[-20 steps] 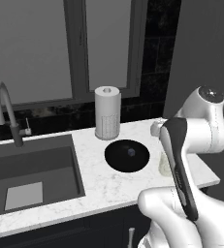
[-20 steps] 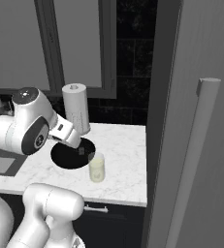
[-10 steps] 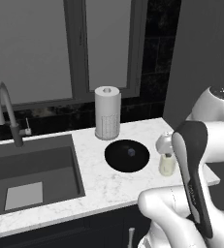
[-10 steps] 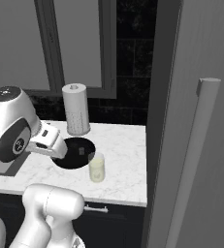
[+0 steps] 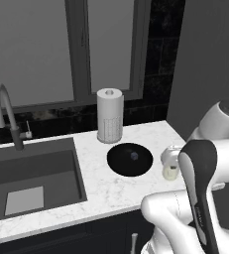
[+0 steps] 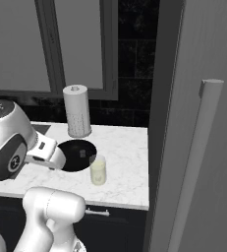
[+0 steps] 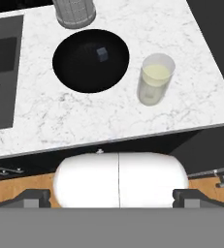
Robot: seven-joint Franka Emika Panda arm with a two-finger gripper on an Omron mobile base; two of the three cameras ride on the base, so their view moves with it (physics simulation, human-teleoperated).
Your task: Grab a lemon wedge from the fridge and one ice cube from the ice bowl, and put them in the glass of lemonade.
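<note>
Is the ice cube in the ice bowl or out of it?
In. The ice cube lies inside the ice bowl, apart from its rim, beside the glass of lemonade.

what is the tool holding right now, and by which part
Nothing. In the hand view the tool is open, its fingertips wide apart with nothing between them. The ice cube lies in the ice bowl; the glass of lemonade stands beside it.

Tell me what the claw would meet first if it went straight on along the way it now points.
Probably the white marble counter, near its front edge: the open claw looks down at it, between the ice bowl and the glass of lemonade. Depth is unclear, so this is a guess.
</note>
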